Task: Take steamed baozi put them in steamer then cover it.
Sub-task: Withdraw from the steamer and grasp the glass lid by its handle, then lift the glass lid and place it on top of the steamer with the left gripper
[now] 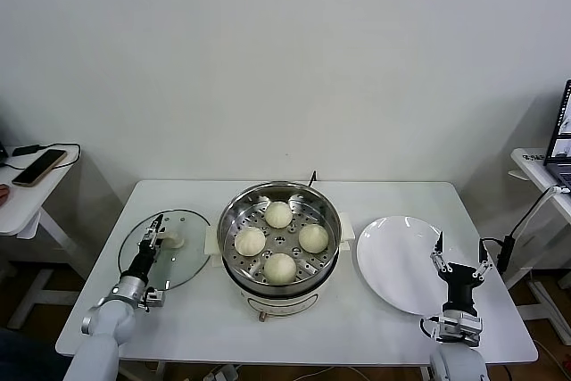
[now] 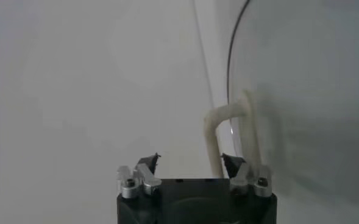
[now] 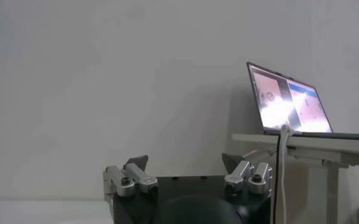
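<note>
Now the four steamed baozi point(image 1: 278, 240) all sit inside the steamer point(image 1: 280, 252), on its perforated tray, in a diamond pattern: one at the back, one on each side, one at the front. The steamer stands at the middle of the white table point(image 1: 187, 310), and it has no lid on it.

The cover point(image 1: 165, 248) lies flat on the table just to the left of the steamer, and its rim is very near the steamer's base. The left gripper point(image 1: 157, 236) is over the cover, beside the cream handle point(image 1: 172, 239). In the left wrist view, the left gripper point(image 2: 190, 161) has its fingers spread apart, and the handle point(image 2: 231, 131) is in front of them, closer to one fingertip; it is not between closed fingers, so the gripper holds nothing. The glass of the cover point(image 2: 307, 91) fills the side of that view.

The right gripper point(image 1: 459, 260) is at the right part of the table, over the near edge of the white plate point(image 1: 401, 260). Its fingers are wide apart and point forward, with nothing between them. In the right wrist view, the right gripper point(image 3: 185, 163) faces a laptop point(image 3: 289, 100) on a side table point(image 3: 313, 143).
</note>
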